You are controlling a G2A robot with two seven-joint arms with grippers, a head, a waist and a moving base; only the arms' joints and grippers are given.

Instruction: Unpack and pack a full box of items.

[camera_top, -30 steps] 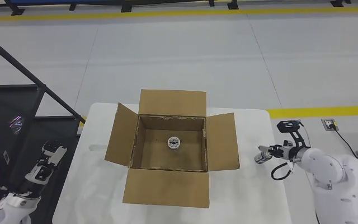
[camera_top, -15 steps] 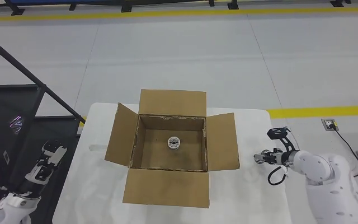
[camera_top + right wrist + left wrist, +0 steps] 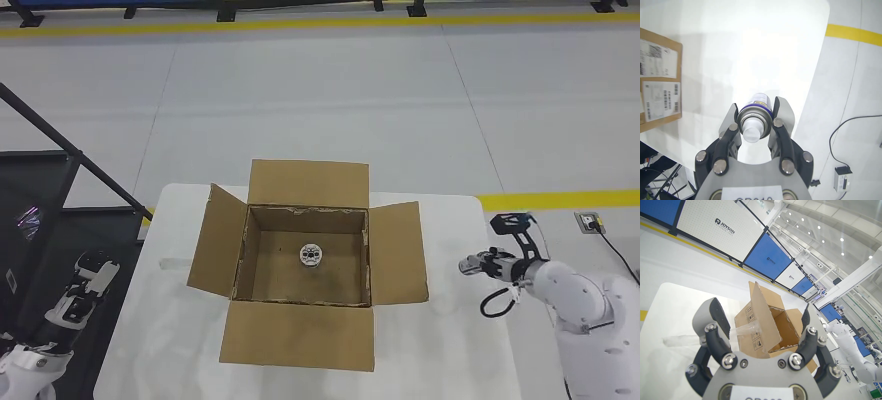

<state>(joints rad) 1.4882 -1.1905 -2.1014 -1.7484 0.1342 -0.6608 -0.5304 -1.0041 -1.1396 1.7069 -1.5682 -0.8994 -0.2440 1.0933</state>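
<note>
Seemingly midway: 1 item [image 3: 312, 257] sits in the box [image 3: 305, 340], right gripper [image 3: 757, 106] pinches a spray can [image 3: 761, 102] outside it, left gripper [image 3: 762, 308] spread empty.

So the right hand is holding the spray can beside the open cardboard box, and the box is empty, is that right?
Not quite: the cardboard box is not empty. The top view shows one small round item on its floor. The right hand does hold the spray can beside it.
</note>
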